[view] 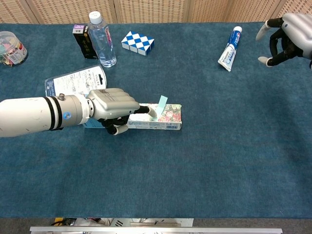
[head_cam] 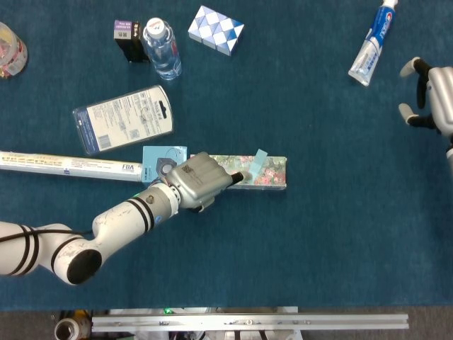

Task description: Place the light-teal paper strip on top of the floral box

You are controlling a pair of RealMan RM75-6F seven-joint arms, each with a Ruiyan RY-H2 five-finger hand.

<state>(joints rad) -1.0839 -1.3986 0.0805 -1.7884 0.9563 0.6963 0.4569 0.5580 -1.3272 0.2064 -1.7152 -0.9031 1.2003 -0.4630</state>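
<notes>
Over floral box [view: 163, 118], left hand [view: 111, 108] fingertip touches strip [view: 161, 104] — chest view shows it upright.

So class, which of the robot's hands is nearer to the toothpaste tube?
The right hand hangs just beside the toothpaste tube, apart from it. The left hand is far across the table at the floral box.
</notes>
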